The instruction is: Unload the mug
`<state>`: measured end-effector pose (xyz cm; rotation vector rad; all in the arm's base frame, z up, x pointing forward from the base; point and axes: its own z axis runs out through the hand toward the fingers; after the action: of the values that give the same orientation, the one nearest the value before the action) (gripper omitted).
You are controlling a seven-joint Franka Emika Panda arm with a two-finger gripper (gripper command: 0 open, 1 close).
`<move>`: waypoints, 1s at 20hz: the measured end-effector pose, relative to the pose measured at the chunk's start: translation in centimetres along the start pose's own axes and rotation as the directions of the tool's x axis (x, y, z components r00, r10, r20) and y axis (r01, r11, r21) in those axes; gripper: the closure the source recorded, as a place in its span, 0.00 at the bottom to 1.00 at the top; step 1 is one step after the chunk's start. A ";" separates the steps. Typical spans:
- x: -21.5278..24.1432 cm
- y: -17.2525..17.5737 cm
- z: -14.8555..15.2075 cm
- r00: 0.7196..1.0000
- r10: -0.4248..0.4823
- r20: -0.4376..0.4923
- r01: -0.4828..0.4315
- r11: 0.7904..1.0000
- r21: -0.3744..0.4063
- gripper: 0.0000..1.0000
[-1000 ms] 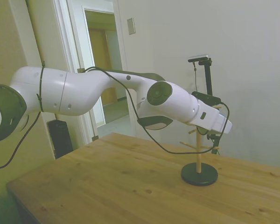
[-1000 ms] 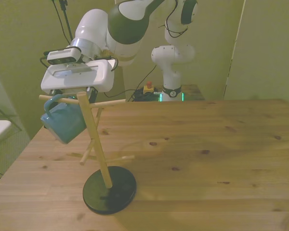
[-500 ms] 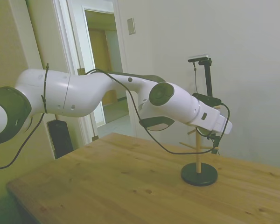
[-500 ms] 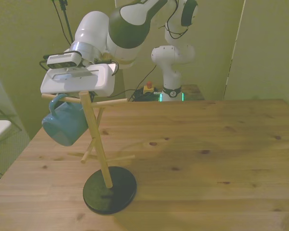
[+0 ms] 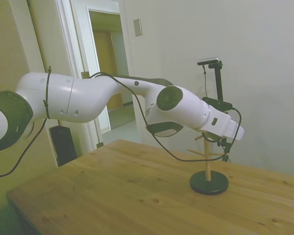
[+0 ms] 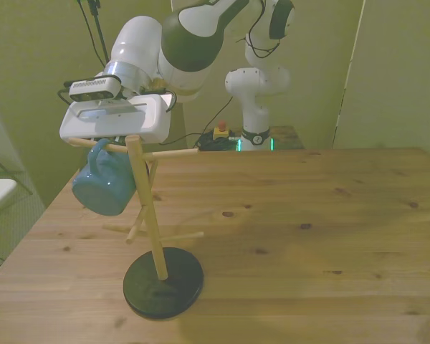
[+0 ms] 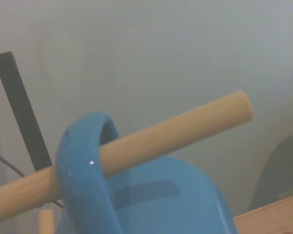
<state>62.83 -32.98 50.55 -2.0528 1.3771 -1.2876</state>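
Observation:
The light-blue mug [image 6: 104,188] hangs by its handle on the upper peg [image 6: 82,142] of a wooden mug tree [image 6: 147,215], at the front view's left. My gripper [image 6: 100,138] sits just above the mug, right over that peg. Up close in the wrist view, the peg [image 7: 161,139] runs through the mug's handle [image 7: 83,180], with the mug's body below it. From the side, the gripper [image 5: 224,138] covers the top of the mug tree [image 5: 208,164] and the mug is hidden.
The mug tree stands on a round black base [image 6: 163,281] near the table's front-left corner in the front view. More pegs [image 6: 175,152] stick out toward the table's middle. The wooden table [image 6: 308,229] stretches off to the front view's right.
The mug has swung a little toward the post and the front view's right. The top of the mug tree has shifted slightly the same way. The gripper has barely moved.

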 end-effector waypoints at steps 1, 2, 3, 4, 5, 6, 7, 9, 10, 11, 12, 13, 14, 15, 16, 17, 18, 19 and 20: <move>0.0 0.0 0.0 1.000 0.000 -0.001 0.000 1.000 0.000 1.00; 0.1 0.1 -0.1 1.000 0.002 -0.002 -0.002 1.000 -0.001 1.00; 0.3 0.3 -0.1 1.000 0.003 -0.002 -0.003 1.000 -0.002 1.00; 0.4 0.5 -0.2 1.000 0.006 0.000 -0.006 1.000 -0.004 1.00; 0.7 0.8 -0.2 1.000 0.012 0.005 -0.012 1.000 -0.005 1.00; 1.0 1.2 -0.3 1.000 0.018 0.008 -0.018 1.000 -0.007 1.00; 1.3 1.6 -0.3 1.000 0.023 0.013 -0.023 1.000 -0.009 1.00; 1.9 2.2 -0.5 0.999 0.038 0.020 -0.038 0.999 -0.007 1.00; 2.1 2.4 -0.5 0.999 0.046 0.022 -0.046 0.999 -0.005 1.00; 2.3 2.7 -0.6 0.998 0.052 0.027 -0.052 0.999 -0.002 1.00; 2.6 3.0 -0.7 0.998 0.060 0.030 -0.060 0.998 0.000 1.00; 2.8 3.3 -0.8 0.997 0.068 0.038 -0.068 0.998 0.003 1.00; 3.1 3.6 -0.9 0.996 0.074 0.048 -0.074 0.997 0.005 1.00; 3.4 3.8 -1.1 0.995 0.079 0.055 -0.079 0.997 0.008 1.00; 3.7 4.0 -1.4 0.995 0.082 0.059 -0.083 0.996 0.012 1.00; 4.0 4.1 -1.7 0.994 0.084 0.064 -0.085 0.996 0.018 1.00; 4.1 4.1 -2.0 0.994 0.084 0.067 -0.086 0.996 0.022 1.00; 4.2 4.0 -2.5 0.994 0.085 0.070 -0.087 0.996 0.028 1.00; 4.2 3.9 -2.9 0.993 0.086 0.076 -0.088 0.996 0.034 1.00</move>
<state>58.74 -37.86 51.43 -1.9728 1.3830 -1.1804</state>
